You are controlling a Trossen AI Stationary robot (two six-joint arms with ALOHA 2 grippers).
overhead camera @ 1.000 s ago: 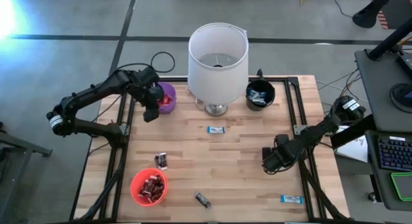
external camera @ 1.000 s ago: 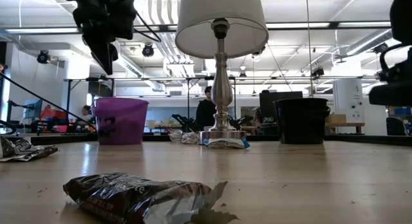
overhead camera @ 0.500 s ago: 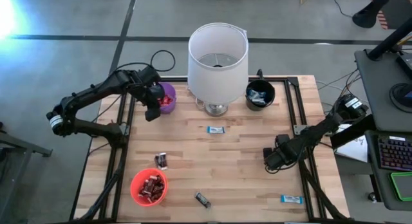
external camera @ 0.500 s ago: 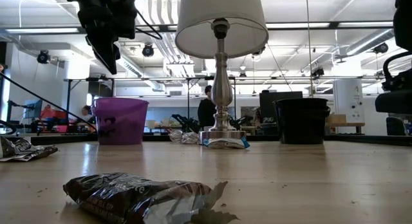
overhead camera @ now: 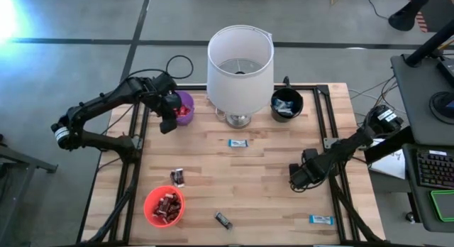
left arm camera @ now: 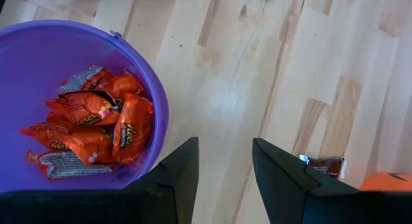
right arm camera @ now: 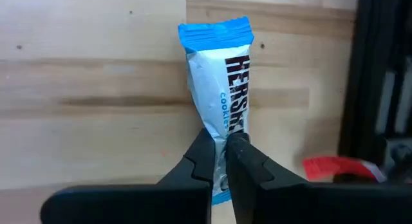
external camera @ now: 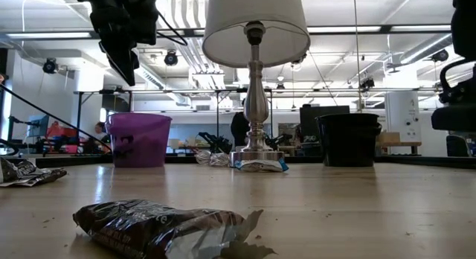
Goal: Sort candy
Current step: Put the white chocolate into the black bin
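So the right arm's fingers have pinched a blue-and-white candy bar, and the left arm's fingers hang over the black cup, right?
Not quite. The right fingers have pinched the blue-and-white candy bar, but the left fingers hang beside the purple cup of orange-wrapped candies, as the left wrist view shows.

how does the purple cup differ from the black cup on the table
The round purple plastic cup stands left of the lamp and holds orange-wrapped candies; the round black cup stands right of it and holds light blue-and-white wrapped candy. The left gripper hovers beside the purple cup; none is near the black one. Both stand upright along the table's far edge.
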